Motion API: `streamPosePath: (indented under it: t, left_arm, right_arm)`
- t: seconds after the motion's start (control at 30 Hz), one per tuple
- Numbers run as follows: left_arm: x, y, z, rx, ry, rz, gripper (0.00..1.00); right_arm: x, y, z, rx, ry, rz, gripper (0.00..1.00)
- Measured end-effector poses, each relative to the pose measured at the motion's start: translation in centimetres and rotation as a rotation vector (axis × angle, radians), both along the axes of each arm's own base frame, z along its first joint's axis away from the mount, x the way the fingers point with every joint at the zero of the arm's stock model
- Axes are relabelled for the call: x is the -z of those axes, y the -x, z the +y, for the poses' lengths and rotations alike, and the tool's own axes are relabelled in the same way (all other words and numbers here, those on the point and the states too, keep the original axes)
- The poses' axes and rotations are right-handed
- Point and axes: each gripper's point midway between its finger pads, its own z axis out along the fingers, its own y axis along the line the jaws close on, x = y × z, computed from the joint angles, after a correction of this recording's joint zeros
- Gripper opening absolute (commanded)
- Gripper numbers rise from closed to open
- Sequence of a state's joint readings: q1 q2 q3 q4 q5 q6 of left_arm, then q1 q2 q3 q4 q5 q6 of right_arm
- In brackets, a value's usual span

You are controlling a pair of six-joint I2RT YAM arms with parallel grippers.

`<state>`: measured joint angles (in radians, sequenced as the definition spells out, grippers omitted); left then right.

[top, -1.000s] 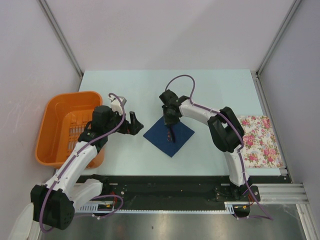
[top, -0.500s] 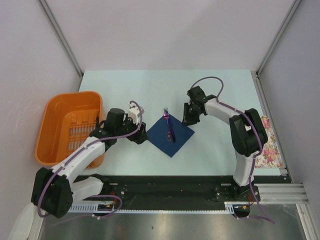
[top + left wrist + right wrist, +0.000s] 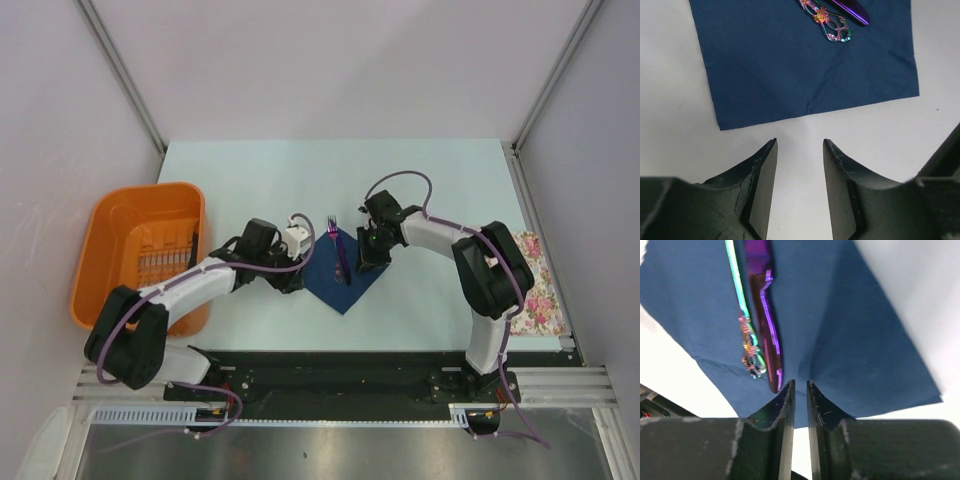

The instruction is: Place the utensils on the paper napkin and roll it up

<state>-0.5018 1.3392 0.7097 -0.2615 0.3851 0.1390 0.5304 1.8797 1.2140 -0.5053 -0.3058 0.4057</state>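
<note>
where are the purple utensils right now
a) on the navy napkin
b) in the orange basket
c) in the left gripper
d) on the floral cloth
a: the top view shows the utensils lying across the middle of the paper napkin, and both wrist views show them resting on its blue surface.

Pale table point(image 3: 440, 180) enclosed by 3 plain white walls point(image 3: 340, 60).

Left gripper point(image 3: 293, 282) and right gripper point(image 3: 366, 263) hem the napkin point(image 3: 340, 296).
</note>
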Motion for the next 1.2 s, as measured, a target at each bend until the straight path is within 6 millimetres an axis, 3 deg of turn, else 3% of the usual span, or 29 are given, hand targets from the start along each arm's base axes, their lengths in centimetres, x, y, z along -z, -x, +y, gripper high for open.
streamPosePath:
  t: [0.2,0.4,0.73,0.9,1.07,1.2]
  left_arm:
    - [1.5,-0.9,-0.4,-0.025,-0.015,0.044,0.44]
    - [1.5,-1.7,-0.9,-0.054,0.001,0.045,0.43]
    - [2.3,-1.9,-1.1,-0.071,-0.003,0.078,0.42]
    - [2.2,-1.9,-1.2,-0.07,0.003,0.078,0.49]
    - [0.3,-1.9,-2.0,-0.016,0.043,0.003,0.57]
    - [-2.5,0.2,-3.9,0.152,0.066,-0.174,0.59]
  right_arm:
    - [-0.1,0.7,1.4,-0.04,-0.019,-0.003,0.18]
    - [0.6,1.3,2.1,-0.061,-0.015,0.016,0.17]
    - [0.5,0.7,3.4,-0.07,-0.045,0.035,0.16]
    - [0.4,0.6,3.3,-0.066,-0.056,0.04,0.18]
    - [0.1,-0.6,2.1,-0.026,-0.089,0.058,0.23]
    - [-0.6,-2.3,0.0,0.033,-0.113,0.054,0.23]
